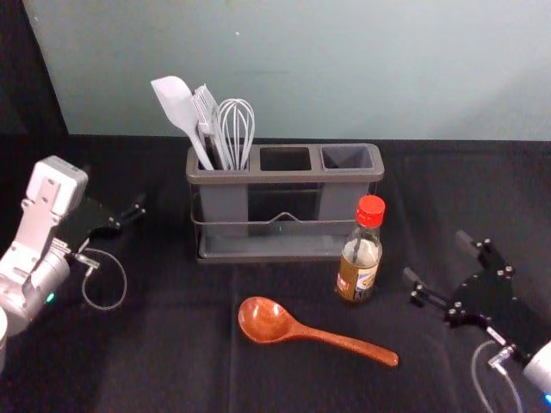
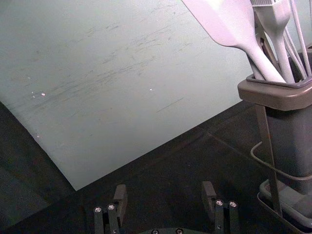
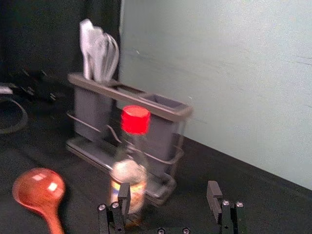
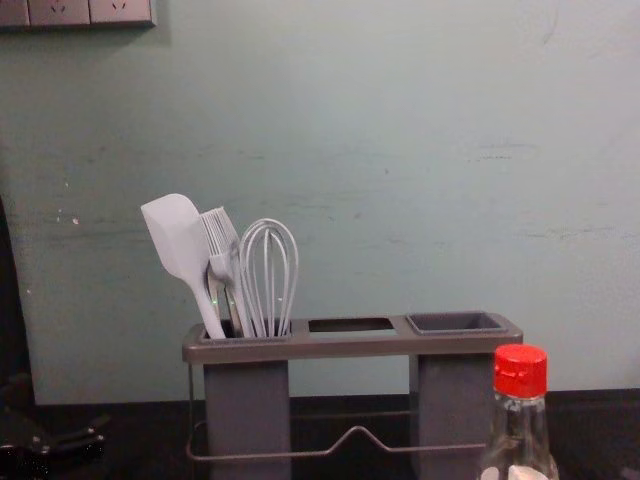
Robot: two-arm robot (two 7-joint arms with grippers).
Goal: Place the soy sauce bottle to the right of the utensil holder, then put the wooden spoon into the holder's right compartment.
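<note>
Nearest on the black cloth-covered table (image 1: 172, 366) lies a glossy reddish-brown wooden spoon (image 1: 267, 320), its round bowl toward the left and its long handle slanting toward the right and slightly nearer. It lies in front of the utensil holder and apart from it.

To the right of the spoon, the black right end effector (image 1: 437, 256) hangs with its two fingers spread wide and nothing held between them. Across on the far left, the black left end effector (image 1: 114, 186) is parked beside the holder and well apart from it, its fingers wide apart too and gripping nothing.

A little beyond the spoon's handle stands the clear glass soy sauce bottle (image 1: 359, 254) with a red cap and a printed label, dark sauce low inside. It is upright, just in front of the holder's right end.

Behind it is the long grey-brown plastic utensil holder (image 1: 284, 176), with a thin wire rail across its front. Its left compartment carries a pale flat spatula (image 1: 177, 107), a pale bristled brush (image 1: 207, 116) and a pale whisk (image 1: 237, 125), all leaning upward. The right compartment (image 1: 347, 157) is a grey cup.

Farthest back rises a grey-green wall (image 1: 344, 69), with a socket panel (image 4: 75, 12) high on the left.
</note>
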